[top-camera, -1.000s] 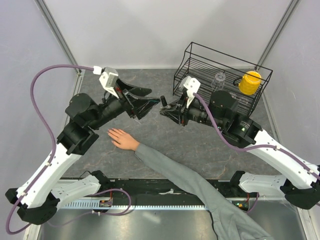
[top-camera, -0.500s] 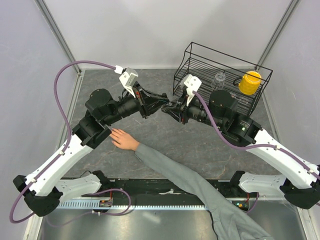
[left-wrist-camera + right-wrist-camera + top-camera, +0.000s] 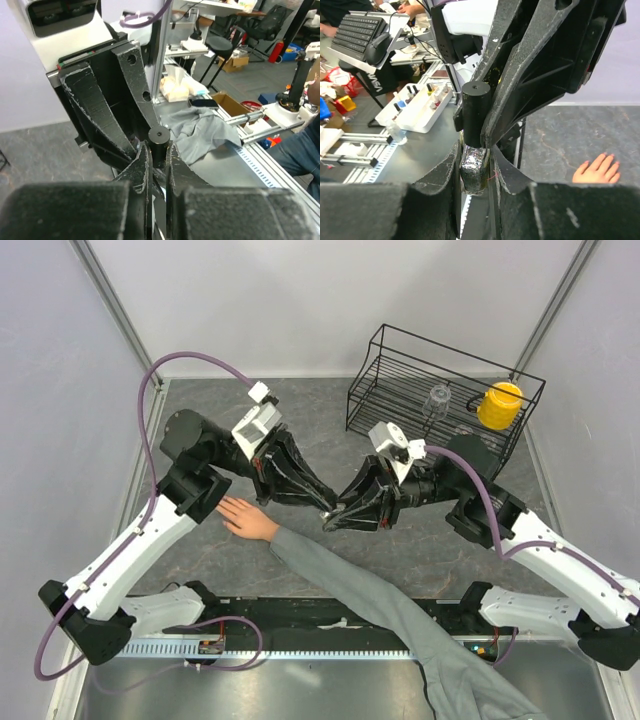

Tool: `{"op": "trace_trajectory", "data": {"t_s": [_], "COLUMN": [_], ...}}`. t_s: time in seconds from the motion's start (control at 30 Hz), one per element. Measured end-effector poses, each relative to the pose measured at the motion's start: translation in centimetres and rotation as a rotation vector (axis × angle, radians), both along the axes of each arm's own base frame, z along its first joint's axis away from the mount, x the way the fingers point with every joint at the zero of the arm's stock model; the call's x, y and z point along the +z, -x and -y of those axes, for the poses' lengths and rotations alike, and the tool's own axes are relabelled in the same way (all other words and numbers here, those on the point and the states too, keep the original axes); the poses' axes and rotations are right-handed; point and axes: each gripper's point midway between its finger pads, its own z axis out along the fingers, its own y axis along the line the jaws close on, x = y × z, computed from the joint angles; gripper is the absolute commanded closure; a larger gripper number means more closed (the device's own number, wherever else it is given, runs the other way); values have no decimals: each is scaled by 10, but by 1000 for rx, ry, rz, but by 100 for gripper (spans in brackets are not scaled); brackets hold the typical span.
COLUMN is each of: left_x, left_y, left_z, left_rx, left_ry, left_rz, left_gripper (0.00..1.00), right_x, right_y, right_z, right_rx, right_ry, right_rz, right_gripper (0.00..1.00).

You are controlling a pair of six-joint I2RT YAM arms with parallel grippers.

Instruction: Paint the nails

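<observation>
A bare hand (image 3: pixel 245 518) with a grey sleeve (image 3: pixel 380 600) lies flat on the table, fingers pointing left. Its nails (image 3: pixel 606 156) show as pinkish tips in the right wrist view. Just right of the hand, above the sleeve's cuff, my two grippers meet tip to tip. My right gripper (image 3: pixel 332 524) (image 3: pixel 474 162) is shut on a small dark glittery bottle (image 3: pixel 474 172). My left gripper (image 3: pixel 325 508) (image 3: pixel 157 150) is shut beside the bottle's black cylindrical cap (image 3: pixel 159 142) (image 3: pixel 475 112).
A black wire rack (image 3: pixel 365 390) stands at the back right, holding a yellow cup (image 3: pixel 499 405) and a clear glass (image 3: pixel 437 400). Purple cables loop over both arms. Grey walls close in the table on three sides.
The left gripper swung in to the bottle and shut beside its cap. Both grippers then moved together toward the near side, ending close to the hand's wrist.
</observation>
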Motion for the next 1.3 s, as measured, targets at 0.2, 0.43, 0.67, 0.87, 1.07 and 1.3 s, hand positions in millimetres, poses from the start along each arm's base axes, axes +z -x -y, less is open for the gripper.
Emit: {"op": "trace_trajectory", "data": {"t_s": [0.2, 0.43, 0.67, 0.87, 1.07, 1.3], "left_x": [2, 18, 29, 8, -7, -9], "left_y": [-39, -97, -116, -136, -148, -145], "left_z": [-6, -38, -43, -19, -13, -8], "left_rx": [227, 746, 940, 1027, 1088, 1062], "left_ry": [-63, 30, 123, 75, 42, 30], "left_rz": [-70, -132, -185, -225, -242, -243], "left_gripper": [14, 19, 33, 37, 50, 47], "right_x": [-2, -2, -42, -48, -40, -31], "right_y": [-16, -74, -140, -154, -155, -154], "right_z": [-2, -2, -9, -2, 3, 10], "right_rx": [-58, -382, -648, -731, -756, -778], "right_ry": [3, 67, 229, 262, 245, 223], "right_rz": [9, 88, 80, 91, 102, 109], "right_gripper": [100, 100, 100, 100, 100, 100]}}
